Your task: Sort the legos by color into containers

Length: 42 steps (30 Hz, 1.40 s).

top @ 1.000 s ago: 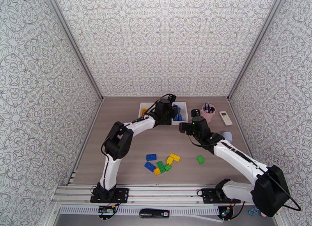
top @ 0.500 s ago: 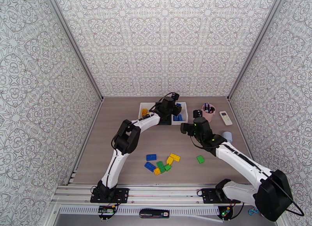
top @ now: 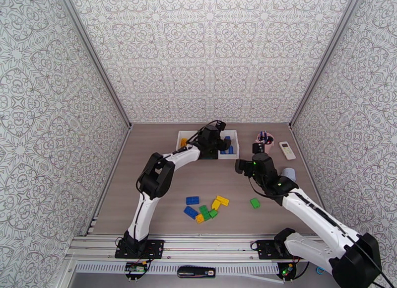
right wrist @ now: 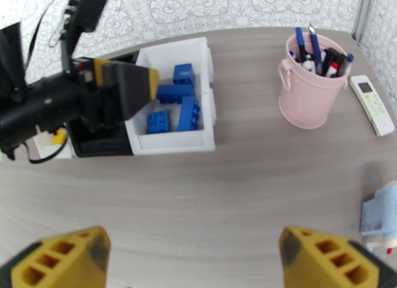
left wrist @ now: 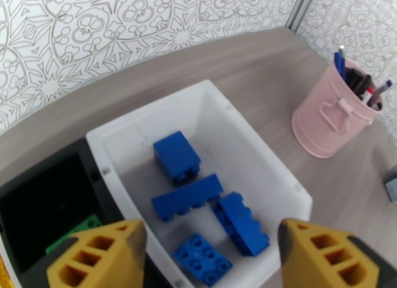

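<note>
The left end effector (left wrist: 208, 256) is spread open and empty, hung right over the white bin (left wrist: 223, 105) where four blue legos (left wrist: 186, 197) are lying, with a green lego (left wrist: 74, 230) seen in the black bin (left wrist: 39, 199) touching its side. The right end effector (right wrist: 193, 254) is held wide open too, empty, over bare table (right wrist: 223, 194) near the bins. A loose pile of legos (top: 206, 208) in yellow, green and blue is left nearer the arm bases, and the far-left bin (top: 181, 133) is mostly hidden, probably yellow inside.
</note>
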Each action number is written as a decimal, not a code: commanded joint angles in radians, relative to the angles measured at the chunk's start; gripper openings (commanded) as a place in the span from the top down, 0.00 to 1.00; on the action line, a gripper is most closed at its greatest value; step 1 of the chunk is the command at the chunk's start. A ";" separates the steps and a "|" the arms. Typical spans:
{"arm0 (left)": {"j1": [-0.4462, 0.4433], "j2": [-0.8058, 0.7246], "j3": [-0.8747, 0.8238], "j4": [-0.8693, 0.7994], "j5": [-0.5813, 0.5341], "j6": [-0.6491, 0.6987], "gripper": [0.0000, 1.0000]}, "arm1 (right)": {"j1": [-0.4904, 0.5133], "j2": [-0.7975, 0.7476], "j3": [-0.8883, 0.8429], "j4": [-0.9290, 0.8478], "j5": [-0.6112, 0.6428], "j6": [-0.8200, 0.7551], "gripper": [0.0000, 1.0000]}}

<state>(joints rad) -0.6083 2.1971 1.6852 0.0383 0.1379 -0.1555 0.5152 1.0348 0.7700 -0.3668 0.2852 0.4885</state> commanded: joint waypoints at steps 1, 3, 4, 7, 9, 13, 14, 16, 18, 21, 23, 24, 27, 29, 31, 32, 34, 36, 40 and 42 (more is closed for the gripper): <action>0.009 -0.131 -0.085 0.072 0.047 0.061 0.21 | -0.005 -0.049 -0.039 -0.104 0.019 0.054 0.07; 0.008 -0.189 -0.150 0.089 0.074 0.084 0.18 | -0.006 -0.076 -0.061 -0.150 0.013 0.090 0.07; 0.008 -0.212 -0.173 0.097 0.090 0.093 0.17 | -0.006 -0.089 -0.070 -0.174 0.014 0.111 0.07; 0.004 -0.293 -0.264 0.117 0.160 0.117 0.12 | -0.006 -0.126 -0.103 -0.250 0.014 0.192 0.07; 0.004 -0.345 -0.333 0.123 0.207 0.126 0.10 | -0.006 -0.145 -0.128 -0.299 0.010 0.232 0.08; 0.005 -0.452 -0.461 0.127 0.283 0.148 0.06 | -0.007 -0.149 -0.163 -0.365 -0.013 0.258 0.08; 0.006 -0.477 -0.498 0.130 0.311 0.162 0.06 | -0.007 -0.139 -0.168 -0.376 -0.022 0.260 0.08; 0.005 -0.528 -0.565 0.144 0.378 0.213 0.06 | -0.007 -0.112 -0.180 -0.367 -0.057 0.251 0.07; 0.001 -0.577 -0.635 0.151 0.434 0.281 0.06 | -0.011 -0.068 -0.197 -0.326 -0.109 0.229 0.07; -0.004 -0.641 -0.709 0.139 0.474 0.350 0.04 | -0.017 0.002 -0.193 -0.291 -0.145 0.207 0.07; -0.008 -0.679 -0.745 0.122 0.492 0.396 0.03 | -0.023 0.046 -0.182 -0.285 -0.148 0.191 0.07; -0.012 -0.697 -0.760 0.110 0.498 0.422 0.02 | -0.026 0.068 -0.177 -0.281 -0.150 0.180 0.06; -0.022 -0.736 -0.790 0.068 0.513 0.499 0.00 | -0.044 0.120 -0.172 -0.260 -0.174 0.151 0.06; -0.028 -0.749 -0.798 0.036 0.524 0.539 0.00 | -0.056 0.150 -0.174 -0.250 -0.186 0.144 0.06; -0.033 -0.756 -0.801 0.009 0.535 0.567 0.00 | -0.065 0.175 -0.178 -0.248 -0.195 0.140 0.06; -0.036 -0.758 -0.799 -0.002 0.541 0.577 0.00 | -0.067 0.188 -0.180 -0.245 -0.200 0.138 0.05; -0.038 -0.758 -0.794 -0.017 0.551 0.585 0.00 | -0.067 0.206 -0.184 -0.242 -0.212 0.131 0.05; -0.040 -0.755 -0.791 -0.024 0.558 0.586 0.00 | -0.067 0.219 -0.186 -0.246 -0.229 0.124 0.07; -0.042 -0.749 -0.789 -0.024 0.565 0.578 0.00 | -0.068 0.241 -0.164 -0.295 -0.242 0.103 0.13; -0.041 -0.746 -0.789 -0.028 0.565 0.574 0.00 | -0.066 0.248 -0.155 -0.328 -0.244 0.085 0.16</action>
<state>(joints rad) -0.6434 1.4528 0.8982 0.0402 0.6693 0.4011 0.4522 1.2728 0.5911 -0.6407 0.0631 0.6041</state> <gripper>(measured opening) 0.995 0.851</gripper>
